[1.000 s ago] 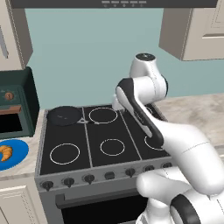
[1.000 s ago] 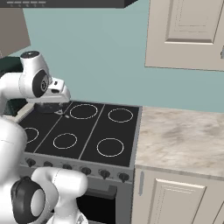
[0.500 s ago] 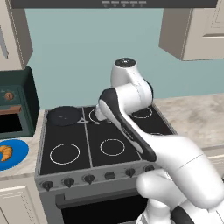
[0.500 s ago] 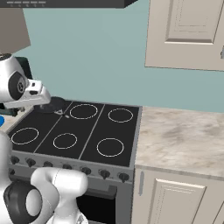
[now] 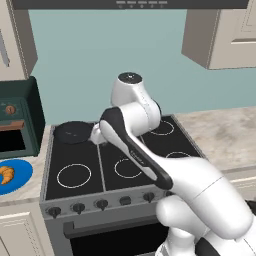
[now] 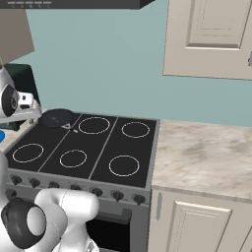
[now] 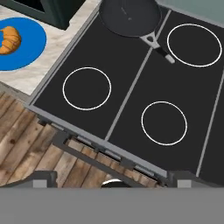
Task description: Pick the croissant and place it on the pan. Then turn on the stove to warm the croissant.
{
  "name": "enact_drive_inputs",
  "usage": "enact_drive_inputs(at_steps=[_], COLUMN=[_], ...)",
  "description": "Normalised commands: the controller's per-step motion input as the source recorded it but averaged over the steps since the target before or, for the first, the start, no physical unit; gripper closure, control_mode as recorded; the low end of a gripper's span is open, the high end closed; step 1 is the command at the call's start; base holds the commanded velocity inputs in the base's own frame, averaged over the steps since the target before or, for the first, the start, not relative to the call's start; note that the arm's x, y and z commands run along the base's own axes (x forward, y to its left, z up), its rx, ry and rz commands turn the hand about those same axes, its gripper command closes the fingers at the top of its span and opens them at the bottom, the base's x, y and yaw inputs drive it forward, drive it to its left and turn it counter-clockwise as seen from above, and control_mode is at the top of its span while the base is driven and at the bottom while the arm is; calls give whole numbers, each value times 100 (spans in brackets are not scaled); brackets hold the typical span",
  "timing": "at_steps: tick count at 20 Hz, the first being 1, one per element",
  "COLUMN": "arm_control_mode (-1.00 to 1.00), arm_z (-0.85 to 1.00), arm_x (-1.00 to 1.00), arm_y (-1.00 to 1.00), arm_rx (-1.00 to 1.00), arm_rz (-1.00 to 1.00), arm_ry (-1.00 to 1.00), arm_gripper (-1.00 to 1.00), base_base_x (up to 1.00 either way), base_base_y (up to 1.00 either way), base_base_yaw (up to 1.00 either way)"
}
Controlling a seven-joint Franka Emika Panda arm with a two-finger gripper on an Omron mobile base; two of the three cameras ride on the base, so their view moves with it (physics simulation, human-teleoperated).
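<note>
Hand view, croissant (image 7: 9, 40) on blue plate (image 7: 30, 46), far from open claw (image 7: 111, 178)

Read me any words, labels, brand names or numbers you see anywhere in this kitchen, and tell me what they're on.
None can be read. The stove shows plain white burner rings, its knobs carry no legible marks, and the toaster oven has no readable label.
</note>
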Motion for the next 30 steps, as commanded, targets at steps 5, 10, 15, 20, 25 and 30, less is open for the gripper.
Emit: enact_drive_inputs(at_steps=[5, 10, 15, 20, 25, 30], arm_control_mode=[-100, -100, -100, -100, -100, -100], arm_z=[-29, -37, -30, -14, -15, -15], arm_x=[3, 5, 14, 22, 25, 19], arm_y=[50, 58, 52, 55, 60, 57], arm_rx=[13, 10, 4, 3, 1, 0], arm_rz=[7, 1, 0, 0, 0, 0], arm_ry=[0, 1, 1, 1, 3, 1], arm_gripper=[-100, -100, -100, -100, -100, -100], base_base_x=[0, 0, 0, 0, 0, 0], base_base_y=[0, 0, 0, 0, 0, 0], base_base_yaw=[0, 0, 0, 0, 0, 0])
